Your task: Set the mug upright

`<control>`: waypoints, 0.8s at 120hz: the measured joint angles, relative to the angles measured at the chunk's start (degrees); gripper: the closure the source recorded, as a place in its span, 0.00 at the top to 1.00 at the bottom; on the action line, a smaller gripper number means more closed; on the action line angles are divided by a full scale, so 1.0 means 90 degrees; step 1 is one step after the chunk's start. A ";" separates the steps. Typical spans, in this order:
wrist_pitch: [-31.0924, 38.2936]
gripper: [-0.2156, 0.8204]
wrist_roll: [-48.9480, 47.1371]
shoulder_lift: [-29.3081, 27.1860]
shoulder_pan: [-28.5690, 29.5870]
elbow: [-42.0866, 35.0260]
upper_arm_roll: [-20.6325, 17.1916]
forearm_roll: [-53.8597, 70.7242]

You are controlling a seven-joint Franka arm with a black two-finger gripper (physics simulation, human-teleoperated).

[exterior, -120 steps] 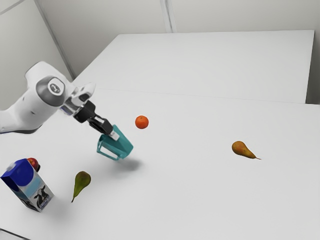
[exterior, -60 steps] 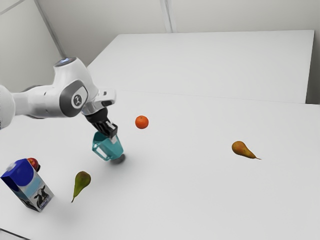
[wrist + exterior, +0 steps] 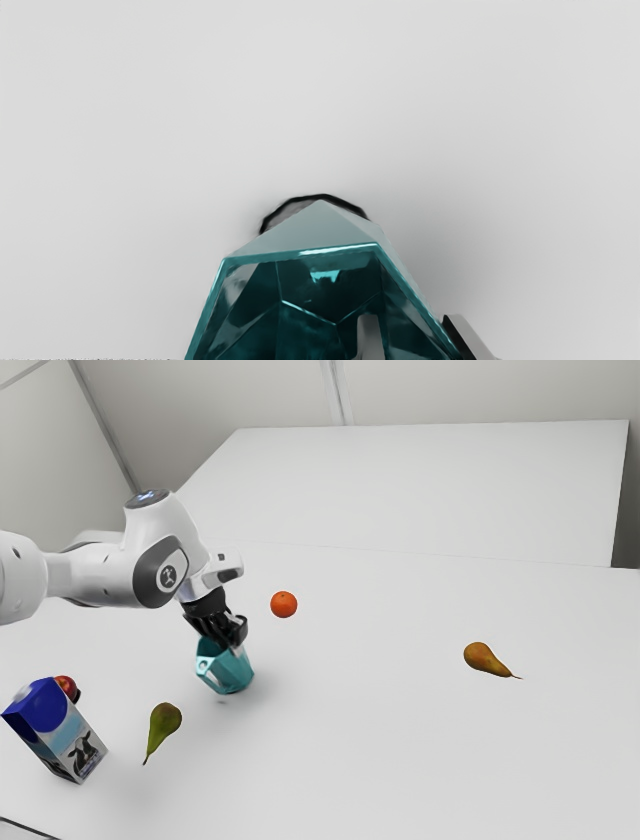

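exterior view's left: gripper (image 3: 237, 649) at rim of mug (image 3: 230, 674) | farther: orange (image 3: 284, 604) | nearer: green pear (image 3: 163, 726), carton (image 3: 62, 734) | behind carton: apple (image 3: 67, 686) | exterior view's right: brown pear (image 3: 484, 658)

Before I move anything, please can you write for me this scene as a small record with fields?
mug: teal, tilted, not upright yet
end effector: closed on the mug's wall, one finger inside
orange: on the table
pears: one green, one brown
carton: partly hiding a red fruit
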 joint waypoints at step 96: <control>-0.2739 0.78 -0.0498 0.0084 0.0022 0.3762 -0.0196 0.0018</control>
